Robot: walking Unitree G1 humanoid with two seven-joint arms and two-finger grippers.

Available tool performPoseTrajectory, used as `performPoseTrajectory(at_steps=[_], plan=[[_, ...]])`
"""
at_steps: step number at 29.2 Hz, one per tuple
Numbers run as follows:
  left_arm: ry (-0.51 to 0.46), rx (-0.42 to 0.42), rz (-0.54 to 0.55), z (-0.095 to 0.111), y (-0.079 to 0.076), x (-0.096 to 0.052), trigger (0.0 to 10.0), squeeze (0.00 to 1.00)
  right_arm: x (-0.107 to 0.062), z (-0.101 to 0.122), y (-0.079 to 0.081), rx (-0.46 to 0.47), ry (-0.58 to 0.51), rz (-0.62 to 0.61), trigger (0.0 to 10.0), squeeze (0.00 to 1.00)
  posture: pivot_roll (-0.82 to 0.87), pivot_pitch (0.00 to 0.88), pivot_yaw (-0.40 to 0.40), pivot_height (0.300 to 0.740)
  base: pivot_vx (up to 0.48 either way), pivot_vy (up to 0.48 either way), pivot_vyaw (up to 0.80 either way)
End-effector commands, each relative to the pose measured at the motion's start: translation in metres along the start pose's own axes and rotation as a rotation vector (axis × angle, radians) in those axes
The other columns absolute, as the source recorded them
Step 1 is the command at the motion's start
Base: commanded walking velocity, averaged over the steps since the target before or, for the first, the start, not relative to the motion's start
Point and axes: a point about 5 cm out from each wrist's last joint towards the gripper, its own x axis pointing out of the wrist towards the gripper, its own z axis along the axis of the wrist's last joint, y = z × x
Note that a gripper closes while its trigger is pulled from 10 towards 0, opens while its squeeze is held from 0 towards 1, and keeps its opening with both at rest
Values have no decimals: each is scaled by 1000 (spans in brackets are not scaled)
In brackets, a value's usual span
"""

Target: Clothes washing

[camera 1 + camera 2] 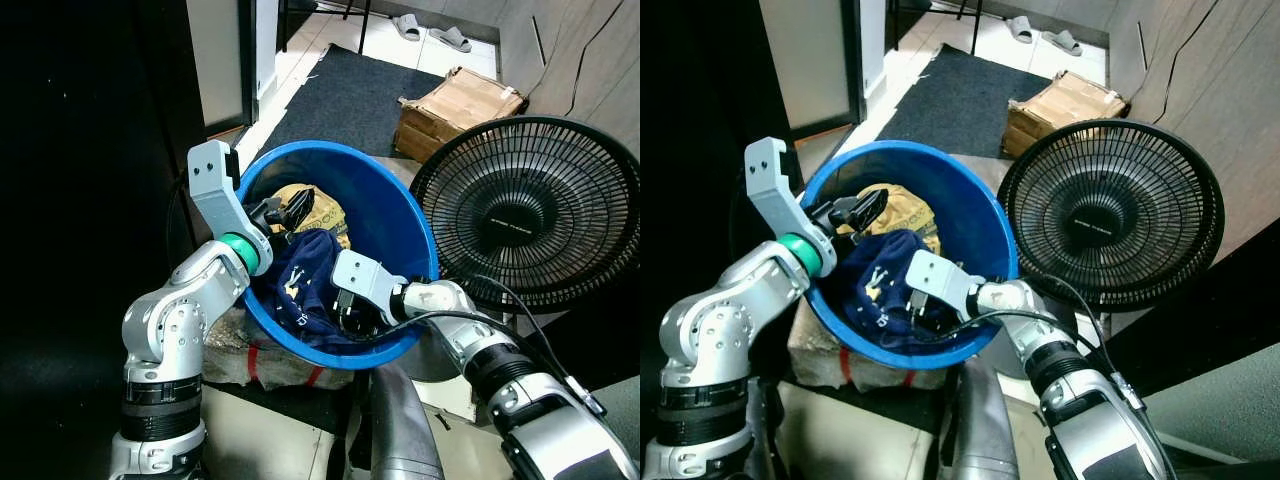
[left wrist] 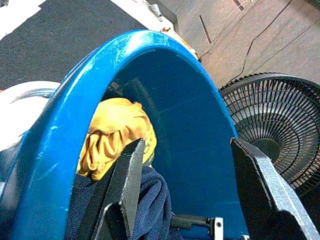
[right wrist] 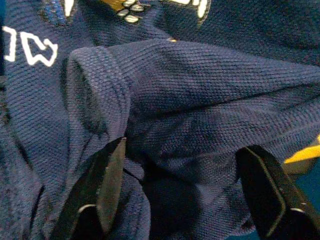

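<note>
A blue plastic basin [image 1: 372, 205] holds a navy garment with white lettering [image 1: 305, 268] and a yellow garment [image 1: 327, 212] behind it. My left gripper [image 1: 293, 208] reaches over the basin's left rim and is open, its fingers [image 2: 127, 175] spread just above the yellow and navy cloth. My right gripper [image 1: 350, 308] is down inside the basin at its near side. It is open, and a fold of the navy garment [image 3: 200, 85] bulges between its two fingers [image 3: 107, 180].
A black floor fan [image 1: 530, 215] stands right beside the basin on the right. The basin rests on a sack [image 1: 250, 355]. Behind are a dark mat [image 1: 350, 90], a cardboard box [image 1: 460, 105] and slippers [image 1: 430, 30]. Dark furniture stands to the left.
</note>
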Motion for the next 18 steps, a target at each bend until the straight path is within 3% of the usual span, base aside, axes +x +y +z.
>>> performPoseTrajectory(at_steps=[1,18], plan=[[5,-8,77,-2,15,-3,10000,0,0,-49,39,138,141,112,0,0,84,164,-65,371,0,0,0],[4,-7,77,-2,15,-3,10000,0,0,-46,36,153,115,104,0,0,85,163,-66,371,0,0,0]])
